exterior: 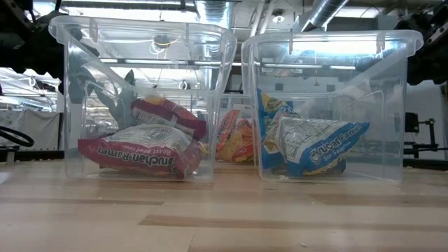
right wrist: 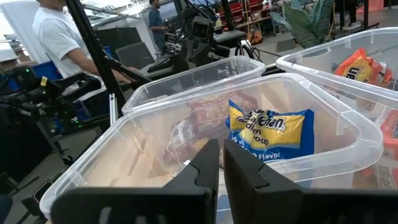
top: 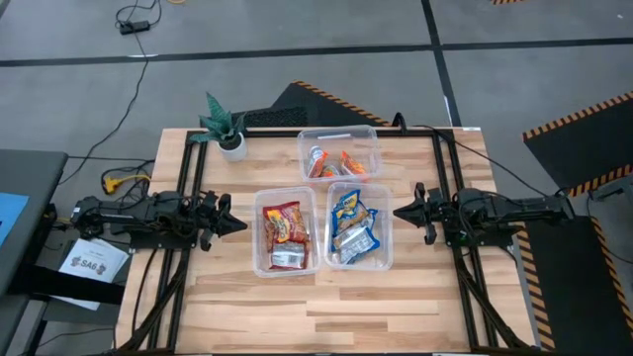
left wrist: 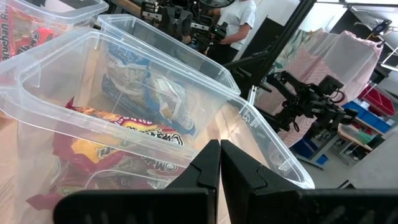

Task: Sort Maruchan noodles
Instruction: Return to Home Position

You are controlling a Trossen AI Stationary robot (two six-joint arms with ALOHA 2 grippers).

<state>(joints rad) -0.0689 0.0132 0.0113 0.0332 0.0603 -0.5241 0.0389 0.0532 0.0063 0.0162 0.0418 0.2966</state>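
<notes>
1. In the right bin [top: 391,247], our landmark: blue packs [top: 356,232].
2. In the red bin [top: 257,237], touching its left side: red packs [top: 285,229]. In the far bin [top: 339,132], behind it: orange packs [top: 336,163]. One colour per bin; we judge sorting done.
3. The left tool [top: 237,223], beyond the red bin, and the right tool [top: 401,211], near its right side: both closed, empty, clear for homing.

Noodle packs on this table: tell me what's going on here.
Nothing is being handled at this moment. Seen from the high view, the red packs lie in the bottom-left bin, the blue packs in the bottom-right bin, and the orange packs in the top bin. The left gripper and right gripper sit shut and empty on either side of the bins.
</notes>
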